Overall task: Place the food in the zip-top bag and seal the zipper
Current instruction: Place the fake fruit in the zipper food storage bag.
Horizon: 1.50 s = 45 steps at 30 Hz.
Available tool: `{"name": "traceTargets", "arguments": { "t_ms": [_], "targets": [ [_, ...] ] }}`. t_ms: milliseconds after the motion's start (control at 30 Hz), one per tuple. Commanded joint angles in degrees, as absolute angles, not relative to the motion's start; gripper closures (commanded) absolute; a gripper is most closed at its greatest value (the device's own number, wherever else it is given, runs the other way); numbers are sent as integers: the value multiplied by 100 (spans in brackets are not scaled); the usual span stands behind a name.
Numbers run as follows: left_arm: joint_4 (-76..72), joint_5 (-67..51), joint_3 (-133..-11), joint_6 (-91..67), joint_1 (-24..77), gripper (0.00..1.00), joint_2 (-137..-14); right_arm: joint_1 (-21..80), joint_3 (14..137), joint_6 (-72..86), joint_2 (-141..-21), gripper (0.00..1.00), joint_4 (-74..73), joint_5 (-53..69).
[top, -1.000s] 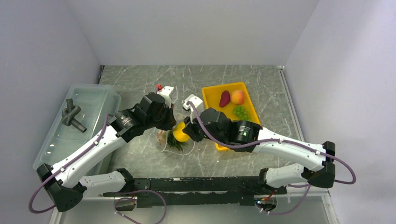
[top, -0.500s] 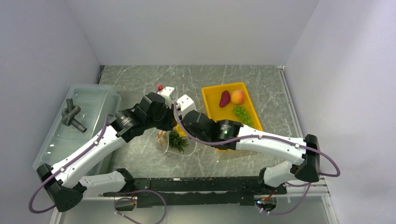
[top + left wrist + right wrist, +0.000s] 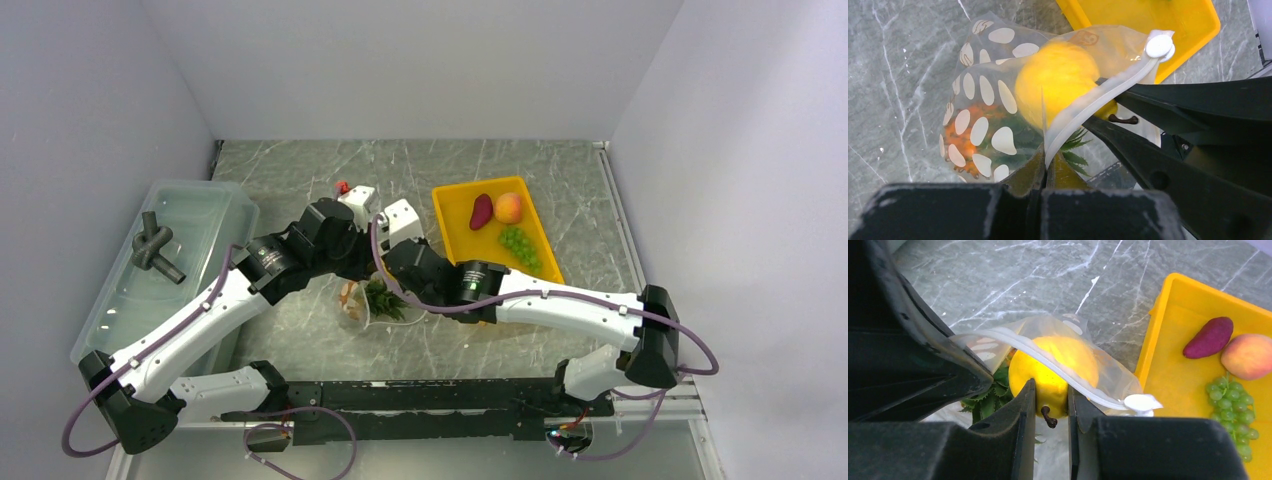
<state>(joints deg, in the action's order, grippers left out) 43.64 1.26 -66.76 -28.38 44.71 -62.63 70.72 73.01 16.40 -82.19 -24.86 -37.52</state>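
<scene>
Right wrist view: at lower centre the right gripper (image 3: 1050,390) clamps a yellow fruit (image 3: 1060,365) in the mouth of the bag (image 3: 1103,375). The left gripper (image 3: 1045,165) is pinched together on the zipper (image 3: 1098,99). At upper right, the tray (image 3: 1168,380) holds a peach (image 3: 1248,356) and grapes (image 3: 1233,405).

The bag (image 3: 358,303) lies left of the tray (image 3: 452,203), perhaps touching it.

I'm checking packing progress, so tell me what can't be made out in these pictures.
- Top view: the yellow fruit, largely hidden under the right arm's wrist.
- Left wrist view: the pineapple, blurred behind the dotted zip-top bag.
- Right wrist view: the yellow tray, cut off by the right edge.
</scene>
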Motion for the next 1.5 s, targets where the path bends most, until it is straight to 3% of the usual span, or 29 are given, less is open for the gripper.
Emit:
{"name": "traceTargets", "arguments": {
  "t_ms": [0,267,533,633,867,1467],
  "targets": [
    [4139,-18,-6785,-2944,4478,100,-6183,7094,7016,1861,-8317,100,-1930,-3987],
    [4205,-15,-6830,-2944,4479,100,-6166,7049,6827,2079,-8462,86,-1863,-4167],
    [4192,-50,-6850,-2962,4485,100,-6186,6899,6436,2250,-8326,87,-1297,-4281],
    [4192,-63,-6854,-2954,4480,100,-6196,6805,6392,2360,-8318,80,-1137,-4268],
    [4163,-96,-6819,-2968,4477,100,-6197,6646,6284,2530,-8254,46,-809,-4309],
    [4173,-12,-6799,-2971,4474,100,-6240,6645,6349,2594,-7113,40,-1340,-3804]
  ]
}}
